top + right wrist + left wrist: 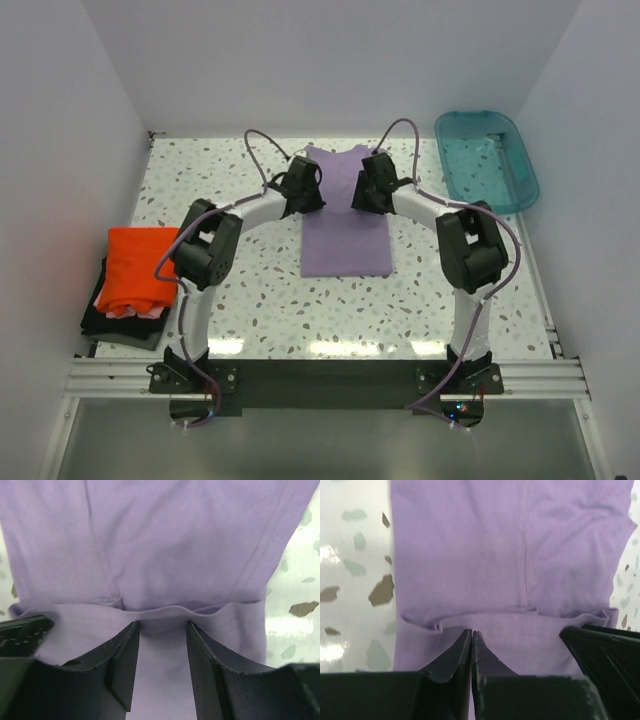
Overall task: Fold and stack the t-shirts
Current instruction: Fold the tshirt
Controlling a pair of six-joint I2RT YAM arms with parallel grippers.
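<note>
Your left gripper (471, 632) has its jaws pressed together at a fold in the lavender shirt (345, 240); whether cloth is caught, you can't tell. Your right gripper (162, 625) is parted narrowly, straddling that same fold. The shirt lies mid-table toward the far edge. The orange shirt (140, 265) tops the stack at the left edge.

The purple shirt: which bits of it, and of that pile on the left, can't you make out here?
Top view: parts of the side edges of the lavender shirt, covered by the left gripper and right gripper.
Left wrist view: whether the shut left gripper pinches cloth; its fingers hide the contact.
Top view: the lower shirts under the orange shirt, which covers all but their edges.
</note>
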